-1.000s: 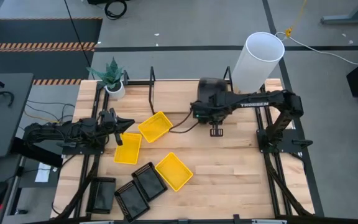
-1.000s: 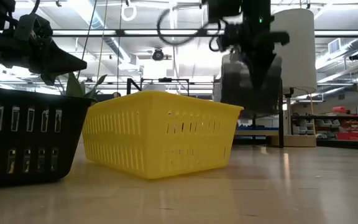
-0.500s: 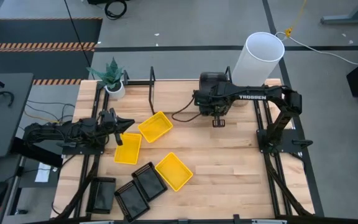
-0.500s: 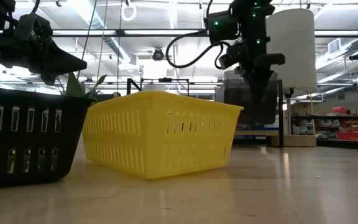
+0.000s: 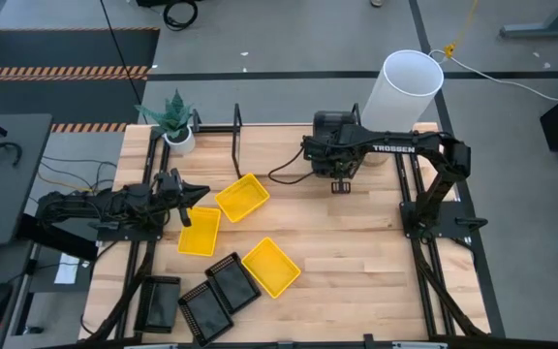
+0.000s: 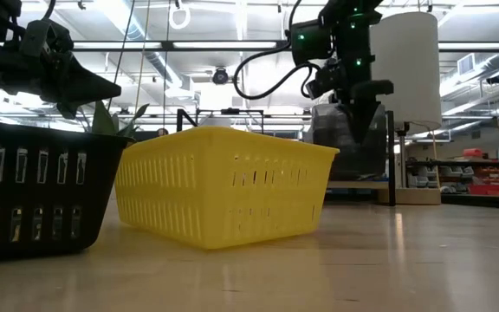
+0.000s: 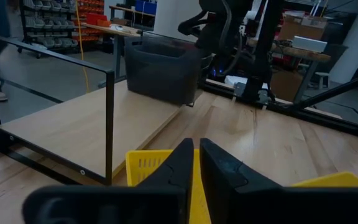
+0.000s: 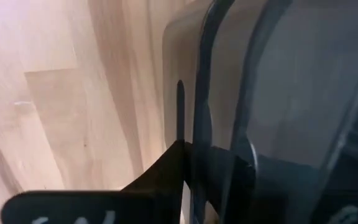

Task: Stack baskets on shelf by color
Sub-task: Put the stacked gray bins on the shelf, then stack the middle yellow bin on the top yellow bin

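The left gripper [image 5: 184,194] hovers at the table's left edge with its jaws together on nothing. Just ahead of and below its fingertips lies a yellow basket [image 5: 200,231]; a second yellow basket [image 5: 241,197] sits tilted a little farther out in front. In the left wrist view the closed fingers [image 7: 194,168] point over a yellow rim toward the shelf [image 7: 86,121], whose black upright bar [image 7: 109,124] stands between the jaws and the shelf board. This arm seems to be waiting.

Nearer the front edge, well apart from either set of jaws, lie a third yellow basket [image 5: 270,267], two black perforated baskets [image 5: 219,294] and a dark-grey basket [image 5: 160,301]. A potted plant [image 5: 174,121] stands at the table's far left corner.

The right gripper [image 5: 339,180] is at the shelf's right end, tips pointing down against the smoky grey basket [image 5: 332,126] resting there. In the right wrist view the translucent wall [image 8: 278,93] lies right at the fingers [image 8: 166,171]; I cannot tell whether the jaws grip that wall or are letting go. The step in hand looks like placing this grey basket on the shelf. Next, the jaws need to part fully and lift straight up clear of the wall. The tall white cylinder [image 5: 402,92] stands just beyond the jaws, crowding any retreat that way.
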